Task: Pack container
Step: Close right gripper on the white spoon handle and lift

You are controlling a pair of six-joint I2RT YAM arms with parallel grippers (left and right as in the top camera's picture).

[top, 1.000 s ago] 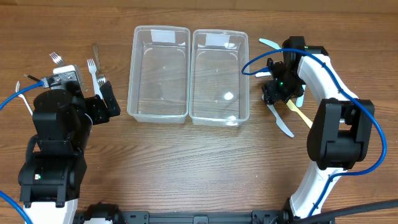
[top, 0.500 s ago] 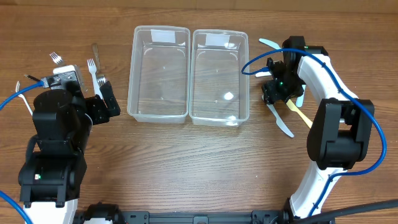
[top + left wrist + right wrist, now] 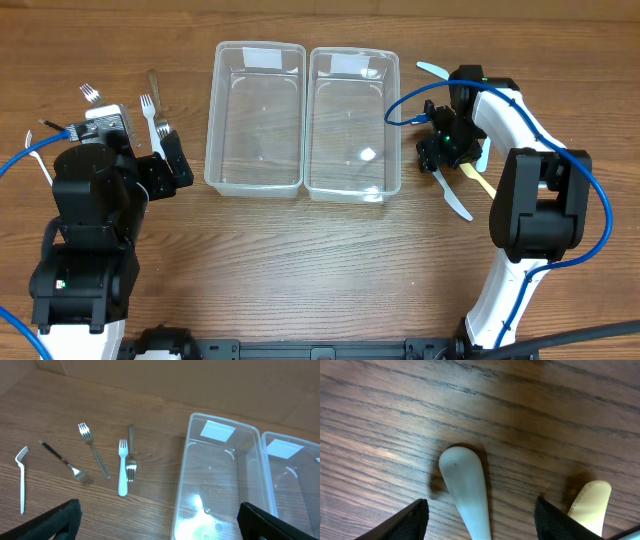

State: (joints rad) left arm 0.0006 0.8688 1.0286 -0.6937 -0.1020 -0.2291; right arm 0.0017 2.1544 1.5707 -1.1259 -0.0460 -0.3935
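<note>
Since a moment ago the right arm has swung a little toward the left of the overhead frame. Its big elbow block is pulled in and its wrist sits slightly lower, close beside the right container. The left arm hasn't budged, and nothing on the worktop has shifted. From the right wrist camera, the right jaws stand wide and low over the wood. The rounded end of a white knife lies between them, not gripped, and the tip of a cream utensil lies at the lower right of that view. A pale blue knife lies apart, toward the upper right, near the right container's top corner. The left jaws are wide too and hold nothing. They sit at the lower corners of the left wrist view, which looks onto the forks scattered at left, a white fork among them, and onto the left container. The two clear containers stand side by side at top centre, walls touching, and all the cutlery lies outside them on the worktop.
</note>
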